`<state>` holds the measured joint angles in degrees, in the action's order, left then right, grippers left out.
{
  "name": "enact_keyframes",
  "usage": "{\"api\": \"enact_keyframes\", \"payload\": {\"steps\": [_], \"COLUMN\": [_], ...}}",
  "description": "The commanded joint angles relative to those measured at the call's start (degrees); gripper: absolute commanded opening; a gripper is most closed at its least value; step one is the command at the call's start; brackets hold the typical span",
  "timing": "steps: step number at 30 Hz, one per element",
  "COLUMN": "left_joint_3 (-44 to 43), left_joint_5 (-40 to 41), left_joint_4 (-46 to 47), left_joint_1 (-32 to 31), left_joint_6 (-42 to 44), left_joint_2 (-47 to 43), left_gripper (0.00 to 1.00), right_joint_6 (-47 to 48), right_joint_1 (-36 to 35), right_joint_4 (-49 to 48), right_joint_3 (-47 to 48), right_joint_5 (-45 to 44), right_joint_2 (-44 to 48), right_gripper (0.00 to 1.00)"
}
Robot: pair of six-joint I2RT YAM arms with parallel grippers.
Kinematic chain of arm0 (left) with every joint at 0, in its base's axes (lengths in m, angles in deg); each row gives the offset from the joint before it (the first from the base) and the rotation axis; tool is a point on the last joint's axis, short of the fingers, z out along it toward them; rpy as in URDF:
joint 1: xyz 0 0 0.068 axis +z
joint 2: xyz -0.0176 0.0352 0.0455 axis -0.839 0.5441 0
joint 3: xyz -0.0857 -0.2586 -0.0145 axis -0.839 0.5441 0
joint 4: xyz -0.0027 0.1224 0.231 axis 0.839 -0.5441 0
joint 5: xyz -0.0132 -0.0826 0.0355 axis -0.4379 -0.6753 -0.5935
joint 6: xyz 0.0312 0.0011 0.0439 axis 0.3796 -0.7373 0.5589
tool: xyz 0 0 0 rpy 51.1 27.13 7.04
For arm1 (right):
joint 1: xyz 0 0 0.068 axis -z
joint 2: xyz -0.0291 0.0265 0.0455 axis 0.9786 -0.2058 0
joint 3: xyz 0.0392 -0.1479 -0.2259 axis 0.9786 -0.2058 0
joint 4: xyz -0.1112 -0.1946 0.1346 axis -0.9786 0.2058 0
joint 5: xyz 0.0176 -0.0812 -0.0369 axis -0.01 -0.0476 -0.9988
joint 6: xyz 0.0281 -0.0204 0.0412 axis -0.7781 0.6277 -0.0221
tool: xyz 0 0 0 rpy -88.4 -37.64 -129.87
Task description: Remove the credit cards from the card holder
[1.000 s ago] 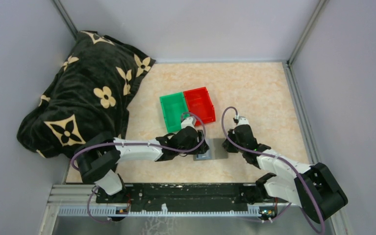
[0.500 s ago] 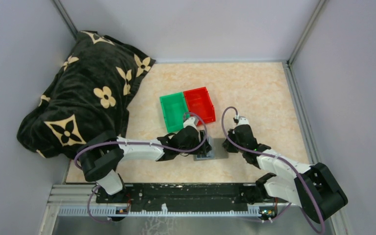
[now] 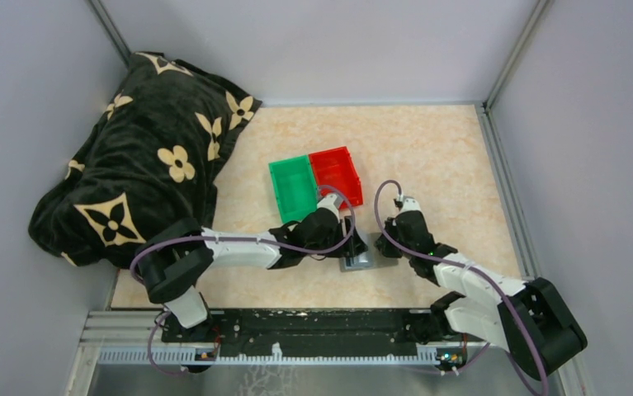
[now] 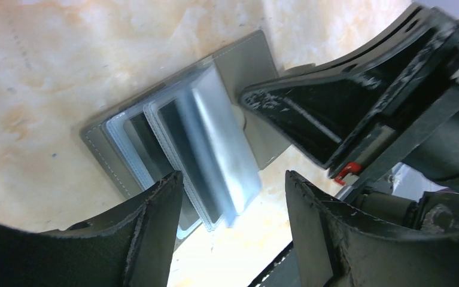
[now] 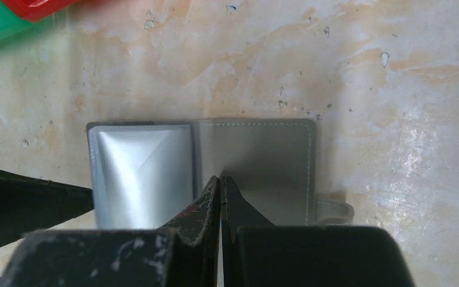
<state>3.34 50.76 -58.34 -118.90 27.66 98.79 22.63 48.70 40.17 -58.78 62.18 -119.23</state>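
Observation:
The card holder (image 3: 361, 257) is a grey bifold wallet lying open on the table between my two grippers. In the left wrist view it (image 4: 248, 66) shows a fan of clear sleeves with dark credit cards (image 4: 176, 140) inside them. My left gripper (image 4: 233, 200) is open and hovers over the sleeves' free edge, holding nothing; in the top view it (image 3: 349, 233) is at the wallet's far left side. My right gripper (image 5: 221, 179) is shut, with its tips pressed on the wallet's plain grey panel (image 5: 263, 155), beside the shiny sleeve panel (image 5: 140, 173). In the top view it (image 3: 389, 245) is at the wallet's right.
A green bin (image 3: 293, 188) and a red bin (image 3: 335, 175) stand side by side just behind the wallet. A black flowered blanket (image 3: 144, 157) is heaped at the far left. Grey walls close in the table on three sides.
My left gripper has moved right, from the wallet's left edge to over its sleeves. The right gripper has stayed pressed on the wallet.

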Motion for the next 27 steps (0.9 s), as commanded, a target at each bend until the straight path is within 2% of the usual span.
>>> {"api": "enact_keyframes", "payload": {"steps": [1,12,19,27], "left_joint_3": [-3.59,-5.13,-5.80,-6.48], "left_joint_5": [-1.68,-2.80,-2.86,-2.88], "left_joint_4": [2.67,3.07,3.13,3.47], "left_joint_1": [0.00,-0.01,0.00,-0.01], "left_joint_6": [0.89,1.00,1.21,1.50], "left_joint_2": [2.23,4.85,6.10,7.98], "left_gripper": [0.69,0.68,0.68,0.67], "right_joint_6": [-0.67,-0.76,-0.93,-1.17], "right_joint_1": [0.16,0.21,0.29,0.34], "right_joint_4": [-0.29,0.82,4.85,5.33], "right_joint_3": [-0.89,-0.77,0.47,0.72], "right_joint_5": [0.51,0.28,-1.26,-0.29], "right_joint_2": [1.63,2.65,9.26,8.42], "right_gripper": [0.00,0.00,0.00,0.00]}}
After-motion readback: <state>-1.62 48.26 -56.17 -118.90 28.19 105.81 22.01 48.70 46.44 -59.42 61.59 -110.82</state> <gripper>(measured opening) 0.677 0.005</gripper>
